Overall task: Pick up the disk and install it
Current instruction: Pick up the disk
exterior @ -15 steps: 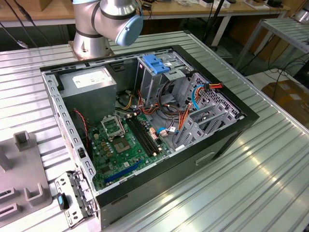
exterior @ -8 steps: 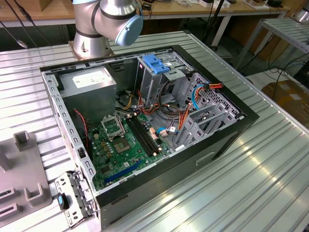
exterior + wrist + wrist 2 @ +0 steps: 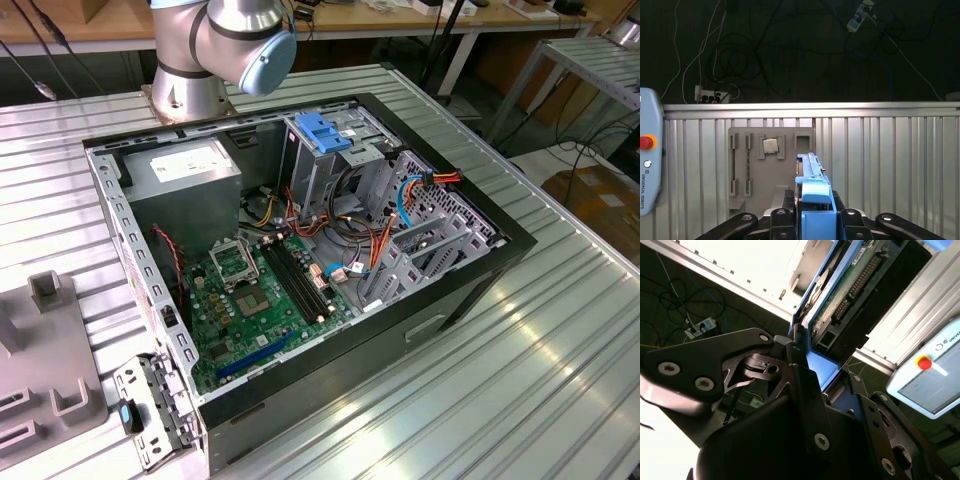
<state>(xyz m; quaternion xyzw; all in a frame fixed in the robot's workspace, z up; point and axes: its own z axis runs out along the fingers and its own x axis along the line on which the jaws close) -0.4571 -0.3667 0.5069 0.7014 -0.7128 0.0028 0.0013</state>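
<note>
In both wrist views my gripper (image 3: 812,212) is shut on the disk (image 3: 811,182), which stands edge-on between the black fingers (image 3: 785,202) with its blue side rail facing the camera. The second wrist view shows the disk's (image 3: 850,282) green circuit-board side and blue rail, with the gripper (image 3: 821,377) clamped at its lower end. The disk hangs in the air above the ribbed metal table. In the exterior view the open computer case (image 3: 470,290) lies on the table, with its metal drive cage (image 3: 335,175) under a blue latch (image 3: 322,130).
Inside the case are a grey power-supply box (image 3: 185,170), a green motherboard (image 3: 260,290) and cable bundles (image 3: 360,230). A grey fixture plate (image 3: 770,175) carries a processor chip (image 3: 771,146). A teach pendant (image 3: 647,150) sits at the table's edge. The arm's base (image 3: 220,50) rises behind the case.
</note>
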